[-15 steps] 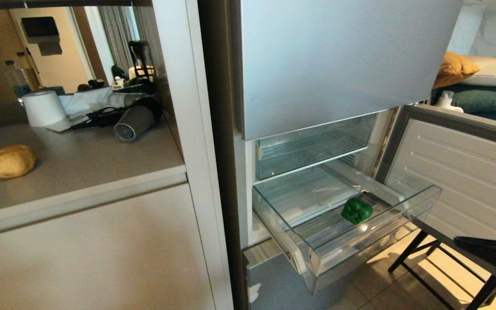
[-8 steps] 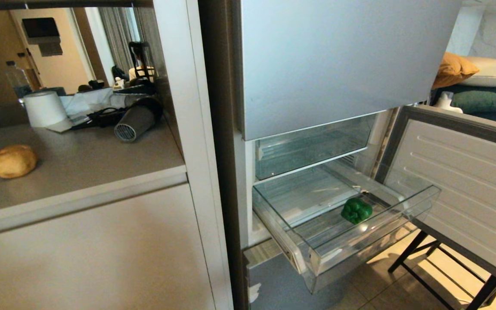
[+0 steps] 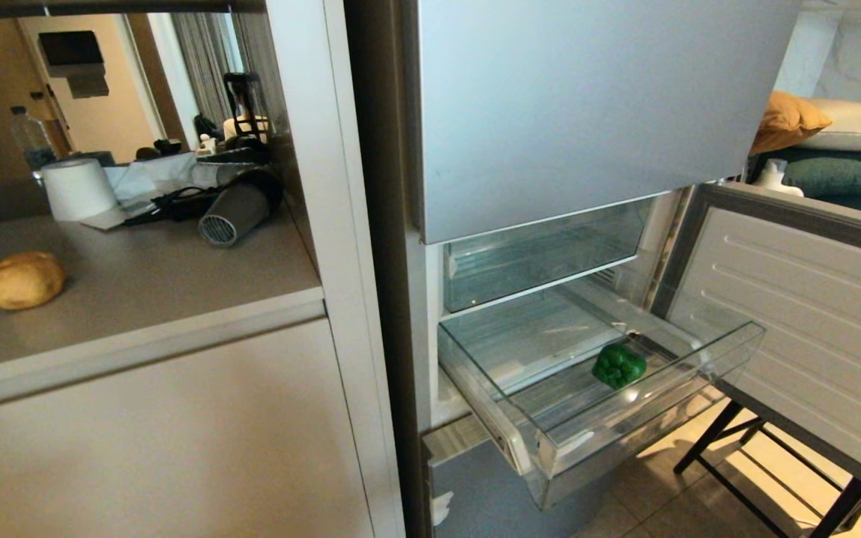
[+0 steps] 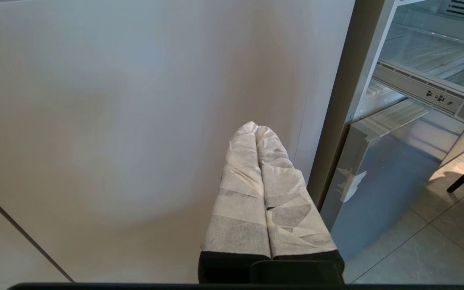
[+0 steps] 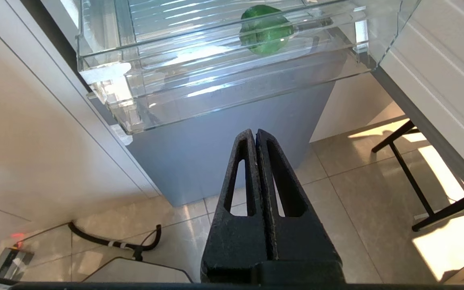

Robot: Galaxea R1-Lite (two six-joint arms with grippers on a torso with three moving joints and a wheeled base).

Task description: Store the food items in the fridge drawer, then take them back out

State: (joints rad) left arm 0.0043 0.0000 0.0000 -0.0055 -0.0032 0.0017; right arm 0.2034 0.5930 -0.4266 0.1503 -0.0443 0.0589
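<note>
One potato (image 3: 25, 279) is lying on the grey counter (image 3: 176, 291) at the far left, well apart from the fridge; behind it one white paper roll (image 3: 78, 188) is standing upright, with one clear water bottle (image 3: 30, 139) reflected in the mirror and one grey hair dryer (image 3: 232, 213) lying on its side to the right; a white cabinet post (image 3: 333, 246) is standing between the counter and the fridge (image 3: 572, 104). One clear drawer (image 3: 625, 430) is sticking out of the fridge, pulled open, with a second clear bin (image 3: 542, 250) sitting closed above it; one green pepper (image 3: 619, 365) is resting inside the open drawer, near its right front part. The open fridge door (image 3: 804, 314) is hanging to the right of the drawer, and one black folding stand (image 3: 759, 456) is standing on the tiled floor beneath it; three cushions (image 3: 834, 142) are piling up behind the door. Neither arm is showing in the head view; the left gripper (image 4: 257, 128) is pointing at the white cabinet front, its two paper-wrapped fingers (image 4: 242, 173) pressed together and holding nothing; the right gripper (image 5: 255, 133) is hanging low below the drawer front, its two black fingers (image 5: 238, 181) closed and empty, with the pepper visible through the clear wall.
</note>
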